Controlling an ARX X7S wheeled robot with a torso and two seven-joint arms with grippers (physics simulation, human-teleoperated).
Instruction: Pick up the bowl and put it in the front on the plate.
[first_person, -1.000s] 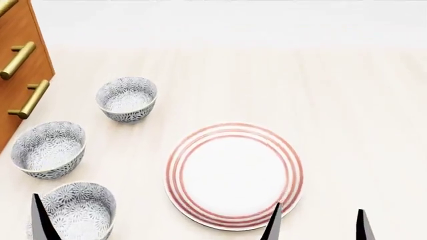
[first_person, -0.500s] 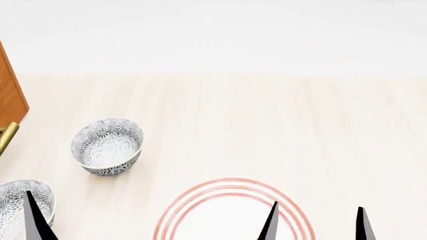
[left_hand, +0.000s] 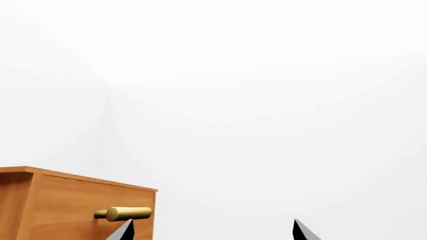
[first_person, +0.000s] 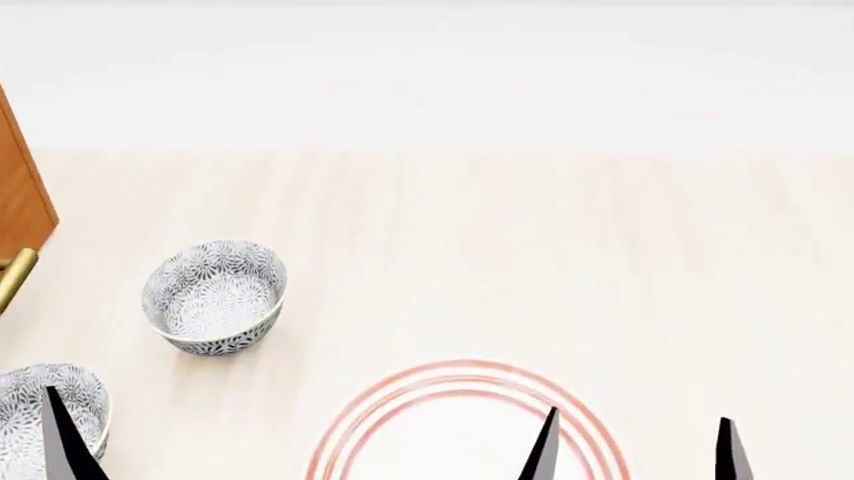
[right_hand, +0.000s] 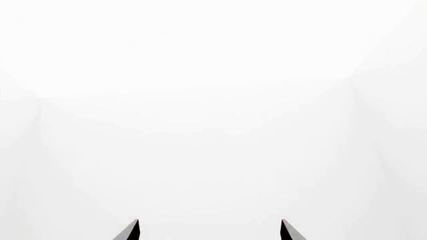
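Two floral grey-blue bowls show in the head view. One bowl (first_person: 214, 296) stands whole on the pale table at the left, and a second bowl (first_person: 30, 412) is cut off at the lower left corner. The red-ringed white plate (first_person: 461, 430) lies at the bottom edge, only its far half in view. One finger (first_person: 62, 445) of my left gripper (left_hand: 213, 231) rises over the second bowl; the gripper is open and holds nothing. My right gripper (first_person: 634, 455) is open and empty over the plate's right side. In the right wrist view the right gripper (right_hand: 209, 230) faces only white.
A wooden cabinet (first_person: 22, 195) with a brass handle (first_person: 11, 282) stands at the table's left edge. The left wrist view shows that cabinet (left_hand: 67, 205) and a handle (left_hand: 123, 214) close by the left fingertip. White wall lies beyond the table.
The head view has tilted up: bowls and plate slid down the picture, and the nearest bowl dropped out of view. Both grippers keep their places at the bottom edge, still open.
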